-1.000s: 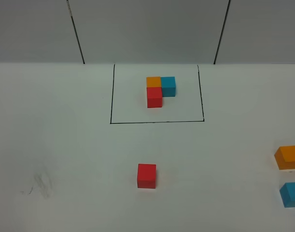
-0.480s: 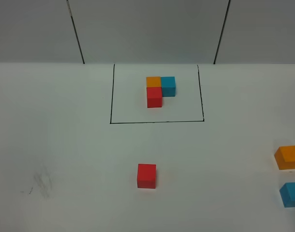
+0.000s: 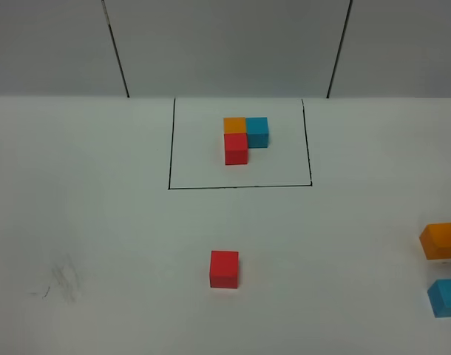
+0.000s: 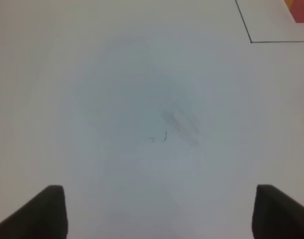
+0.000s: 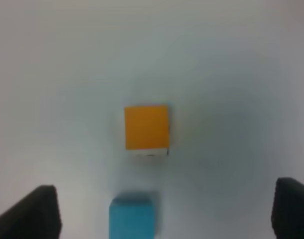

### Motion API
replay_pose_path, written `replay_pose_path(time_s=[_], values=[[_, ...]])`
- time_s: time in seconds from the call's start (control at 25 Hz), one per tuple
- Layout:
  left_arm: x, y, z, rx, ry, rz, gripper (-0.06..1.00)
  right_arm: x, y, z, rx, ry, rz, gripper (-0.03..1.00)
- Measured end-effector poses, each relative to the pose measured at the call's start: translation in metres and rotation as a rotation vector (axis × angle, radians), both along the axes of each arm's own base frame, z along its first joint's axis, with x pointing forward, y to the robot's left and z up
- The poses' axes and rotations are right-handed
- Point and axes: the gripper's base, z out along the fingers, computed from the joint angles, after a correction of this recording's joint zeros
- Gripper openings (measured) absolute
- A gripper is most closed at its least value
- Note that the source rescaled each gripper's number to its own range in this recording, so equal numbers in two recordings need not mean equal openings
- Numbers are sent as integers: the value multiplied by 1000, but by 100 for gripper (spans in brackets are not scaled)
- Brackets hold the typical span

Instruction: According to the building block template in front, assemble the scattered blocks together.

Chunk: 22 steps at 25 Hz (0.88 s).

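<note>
Blocks to be joined lie loose at the lower part of the high view, so I judge the task is at its very start: nothing is picked up yet and no two loose blocks touch. Nearest is the blue block [image 3: 447, 297] at the lower right edge, partly cut by the frame. Just above it, with a small gap, sits the orange block [image 3: 441, 240]. The red block [image 3: 224, 268] stands alone at the lower middle, well apart from both. The right gripper [image 5: 164, 209] hangs over this pair with its fingers spread wide and holding nothing. In its own view the orange block [image 5: 146, 127] is in the middle of the frame and the blue block [image 5: 132, 219] is at the lower edge. The next move, I think, calls for coming down on one of these two, and the close neighbour could be pushed by a finger. The left gripper [image 4: 159, 211] is also spread apart and empty, above bare table [image 4: 92, 74] with only a faint smudge [image 4: 179, 124]. That smudge [image 3: 63, 281] shows at the lower left of the high view. Farther back, at the upper middle, stands the template [image 3: 245, 138]: orange and blue side by side, red in front of the orange, all touching, inside a black outline [image 3: 240, 186]. The table [image 3: 100, 222] between the loose blocks and the template carries nothing in the way. Behind all is a grey wall [image 3: 225, 44] with dark seams.
</note>
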Motion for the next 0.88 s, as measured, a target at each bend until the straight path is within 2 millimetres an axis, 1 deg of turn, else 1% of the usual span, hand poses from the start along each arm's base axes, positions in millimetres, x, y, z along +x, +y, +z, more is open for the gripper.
replay_pose_path(time_s=[0.12, 0.2, 0.32, 0.48, 0.6, 0.72, 0.88], values=[[0, 0, 0, 0, 0, 0, 65, 28, 1, -3, 9, 94, -5, 72], [0, 0, 0, 0, 0, 0, 65, 44, 2, -11, 25, 154, -10, 72], [0, 0, 0, 0, 0, 0, 65, 59, 4, -24, 54, 212, -21, 72], [0, 0, 0, 0, 0, 0, 65, 69, 3, -44, 49, 267, -59, 72], [0, 0, 0, 0, 0, 0, 65, 74, 1, -54, 29, 276, -62, 72], [0, 0, 0, 0, 0, 0, 65, 77, 1, -66, 31, 279, -67, 72], [0, 0, 0, 0, 0, 0, 65, 79, 1, -88, 31, 300, -65, 72]])
